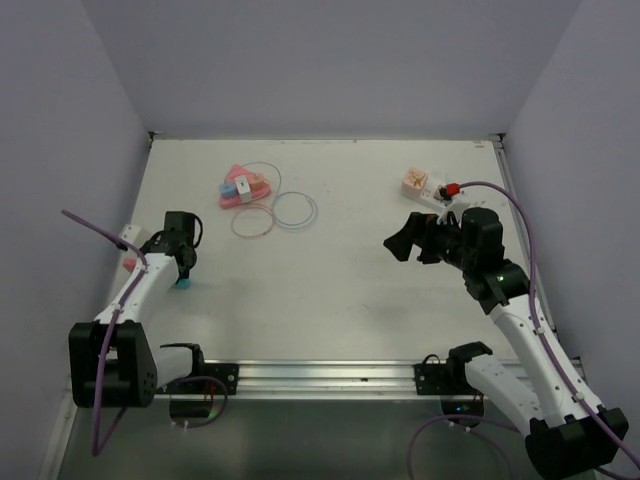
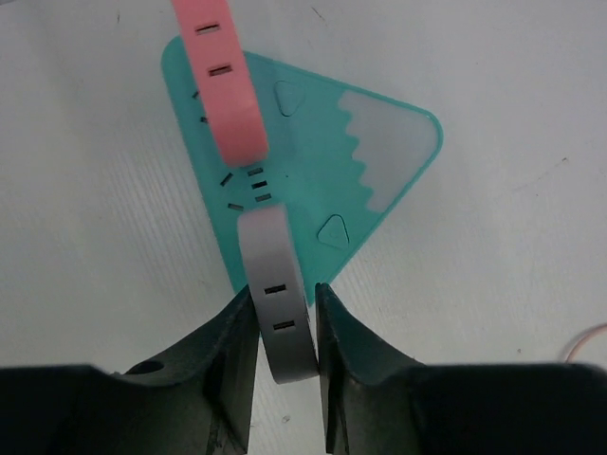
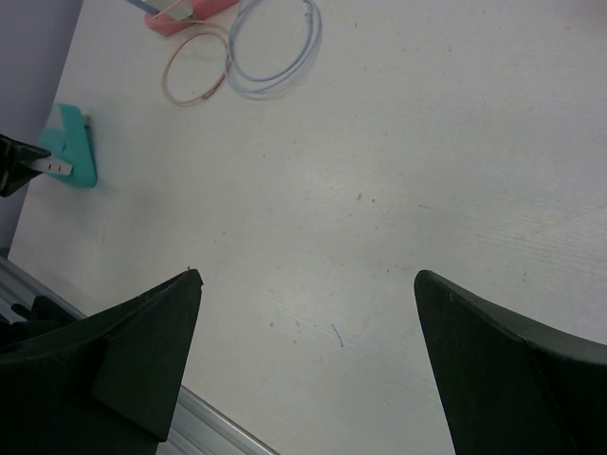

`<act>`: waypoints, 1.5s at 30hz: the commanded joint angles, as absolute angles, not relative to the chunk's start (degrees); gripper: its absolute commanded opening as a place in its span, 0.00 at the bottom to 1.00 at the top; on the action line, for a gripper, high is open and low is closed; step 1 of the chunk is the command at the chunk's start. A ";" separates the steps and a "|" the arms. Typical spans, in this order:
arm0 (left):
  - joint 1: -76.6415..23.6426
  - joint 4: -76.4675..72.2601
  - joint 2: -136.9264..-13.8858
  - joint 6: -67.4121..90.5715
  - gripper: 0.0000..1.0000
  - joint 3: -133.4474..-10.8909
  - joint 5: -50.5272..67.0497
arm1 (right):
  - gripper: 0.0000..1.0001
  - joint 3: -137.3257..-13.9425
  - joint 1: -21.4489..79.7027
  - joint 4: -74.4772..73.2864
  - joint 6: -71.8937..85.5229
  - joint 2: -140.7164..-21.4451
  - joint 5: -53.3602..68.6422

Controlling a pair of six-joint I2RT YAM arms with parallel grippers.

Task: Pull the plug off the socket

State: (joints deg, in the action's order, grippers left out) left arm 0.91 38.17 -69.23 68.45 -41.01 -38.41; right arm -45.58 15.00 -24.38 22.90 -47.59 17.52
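Observation:
A teal triangular socket point(image 2: 313, 161) lies flat on the white table, seen small at the left point(image 1: 184, 285) and far off in the right wrist view point(image 3: 74, 152). Two flat plugs stand in it: a pink plug point(image 2: 226, 81) and a grey plug point(image 2: 275, 275). My left gripper point(image 2: 283, 303) point(image 1: 182, 268) comes down over the socket with its fingers pressed against both sides of the grey plug. My right gripper point(image 3: 308, 280) point(image 1: 405, 240) hovers wide open over bare table at the right, holding nothing.
A pink socket block point(image 1: 243, 187) with small plugs sits at the back left, with an orange ring point(image 1: 252, 222) and a pale blue ring point(image 1: 295, 210) beside it. A white strip with a red plug point(image 1: 430, 188) lies at the back right. Grey walls enclose the table.

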 commanded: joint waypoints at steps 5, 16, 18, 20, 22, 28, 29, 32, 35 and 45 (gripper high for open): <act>1.32 33.93 -68.47 63.75 0.21 -39.99 -36.31 | 0.99 -45.62 15.20 -22.94 22.24 -46.93 19.07; -8.16 29.79 -69.70 50.54 0.11 -41.83 -23.74 | 0.99 -43.60 15.20 -19.34 24.78 -48.25 22.75; -12.10 29.19 -69.96 49.22 0.11 -42.54 -21.81 | 0.99 -42.02 15.20 -16.81 26.36 -48.51 23.20; -13.97 28.30 -70.40 48.26 0.09 -43.06 -18.13 | 0.99 -40.44 15.21 -14.43 29.34 -48.95 24.42; -17.13 27.16 -71.01 47.64 0.07 -43.68 -16.44 | 0.99 -37.80 15.20 -10.04 31.72 -49.39 25.40; -28.81 23.65 -75.75 47.90 0.04 -47.63 -11.17 | 0.99 -29.45 17.40 2.61 43.83 -51.41 21.98; -30.22 22.86 -76.46 48.42 0.04 -48.25 -11.16 | 0.99 -28.31 18.10 4.46 45.25 -51.68 20.93; -36.54 20.93 -79.27 49.65 0.03 -50.88 -10.90 | 0.99 -24.79 21.70 12.63 49.30 -53.34 16.89; -39.28 18.99 -82.17 50.80 0.02 -53.34 -10.55 | 0.99 -22.86 25.39 15.99 51.67 -56.15 12.05; -45.00 14.33 -88.85 54.93 0.00 -58.80 -9.84 | 0.96 -17.58 31.19 30.31 58.45 -66.44 4.14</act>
